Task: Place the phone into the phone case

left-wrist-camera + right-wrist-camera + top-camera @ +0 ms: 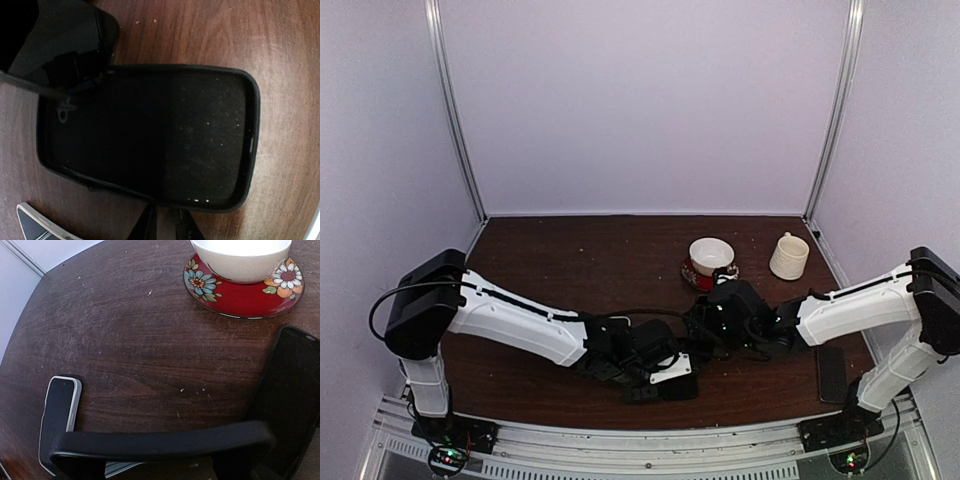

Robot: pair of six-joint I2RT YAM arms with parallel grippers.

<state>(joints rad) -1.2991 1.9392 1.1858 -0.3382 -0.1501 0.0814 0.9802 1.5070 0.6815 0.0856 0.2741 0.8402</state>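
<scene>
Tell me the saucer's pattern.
The saucer is red with blue and white flowers; best in right wrist view.

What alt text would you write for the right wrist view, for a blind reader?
A black phone case fills the lower right, a separate black object in the gripper stretching across the bottom of the frame over a dark wooden table. A silver-edged phone lies flat at lower left; a white bowl stands on a red flowered saucer at top right.

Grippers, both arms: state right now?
Left gripper: fingertips close together at phone case rim; grip cannot be told.
Right gripper: appears to hold a black object.
</scene>
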